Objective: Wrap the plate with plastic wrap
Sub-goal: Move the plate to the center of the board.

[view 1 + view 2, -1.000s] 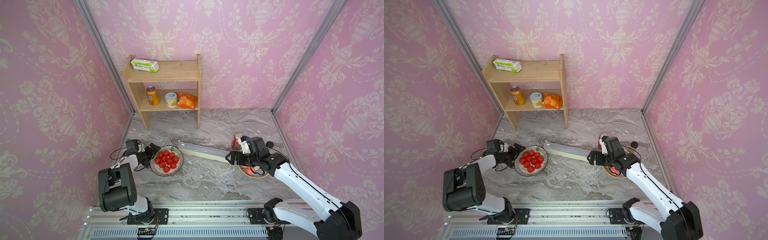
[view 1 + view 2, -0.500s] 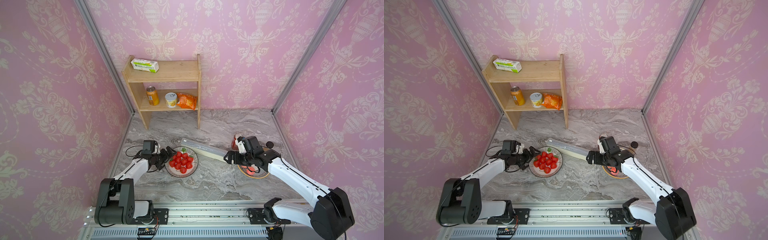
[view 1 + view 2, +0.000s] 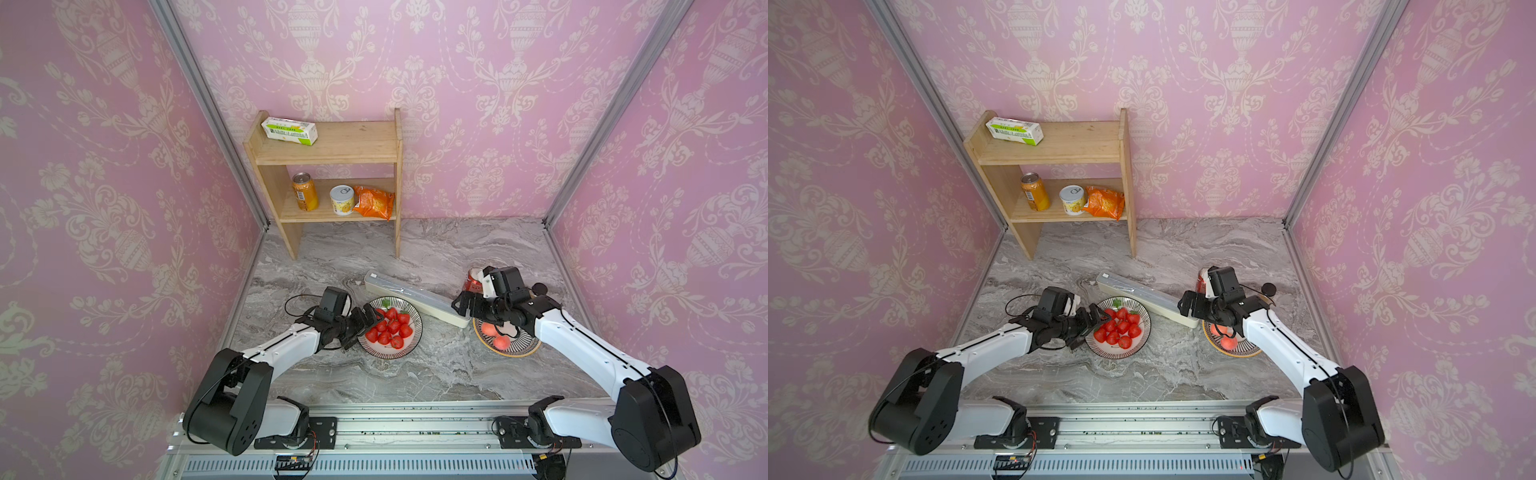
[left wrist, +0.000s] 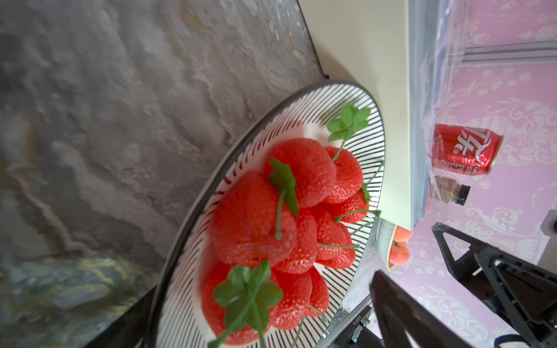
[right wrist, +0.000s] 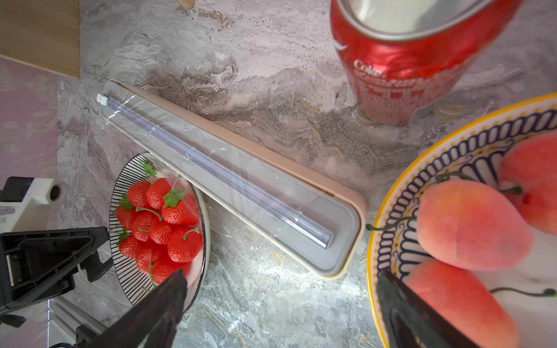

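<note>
Here, in both top views, the plate [image 3: 410, 346] of strawberries [image 3: 390, 328] sits centre frame on the marble table [image 3: 374, 382]. The left gripper [image 3: 365, 326] is at the plate's left rim, jaws spread wide and clamped on nothing. In the left wrist view the plate fills the gap between its 2 fingers [image 4: 401, 310]. The wrap box [image 3: 411, 293] lies diagonally just above the plate, running from centre frame down to the right, and its long side seems to touch the plate's upper rim. The plastic wrap [image 5: 193, 150] lies as clear, glossy film over the box's grey top. The right gripper [image 3: 462, 305] hovers over the box's right end, jaws likewise apart and empty. Just right of that end are a 2nd plate [image 3: 519, 351] holding peaches [image 3: 500, 341] and a red can [image 3: 473, 279].
</note>
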Available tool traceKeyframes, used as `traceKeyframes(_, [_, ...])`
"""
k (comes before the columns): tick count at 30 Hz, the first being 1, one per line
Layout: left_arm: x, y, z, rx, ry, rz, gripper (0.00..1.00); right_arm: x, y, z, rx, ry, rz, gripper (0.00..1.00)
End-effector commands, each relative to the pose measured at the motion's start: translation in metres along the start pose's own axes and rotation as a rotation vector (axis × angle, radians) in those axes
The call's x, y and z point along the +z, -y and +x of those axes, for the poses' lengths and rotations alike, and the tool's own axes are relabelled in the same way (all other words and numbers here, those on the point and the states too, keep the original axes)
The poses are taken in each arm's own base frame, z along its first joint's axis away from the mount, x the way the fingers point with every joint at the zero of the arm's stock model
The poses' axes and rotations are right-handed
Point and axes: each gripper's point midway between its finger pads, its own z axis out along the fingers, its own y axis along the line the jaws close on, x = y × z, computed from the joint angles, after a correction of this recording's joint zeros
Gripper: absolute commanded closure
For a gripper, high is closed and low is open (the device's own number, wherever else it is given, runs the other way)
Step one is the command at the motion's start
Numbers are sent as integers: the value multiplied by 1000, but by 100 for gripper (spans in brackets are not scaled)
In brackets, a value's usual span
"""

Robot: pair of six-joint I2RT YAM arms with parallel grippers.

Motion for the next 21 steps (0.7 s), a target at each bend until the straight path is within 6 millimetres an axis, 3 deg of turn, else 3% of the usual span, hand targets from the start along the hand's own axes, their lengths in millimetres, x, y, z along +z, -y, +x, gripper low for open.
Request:
traceKeyframes(1, [4, 20, -3, 18, 32, 37, 1, 6, 1, 4, 39, -13, -9, 0])
traceKeyframes(7, [-26, 11, -25, 107, 136, -77, 1, 5, 9, 11, 120, -19, 24, 0])
traceKeyframes(13, [-63, 25, -94, 141, 258, -45, 1, 15, 15, 25, 176, -73, 43, 0])
traceKeyframes(21, [-19, 51, -181, 239, 250, -16, 1, 27, 5, 28, 185, -88, 15, 0])
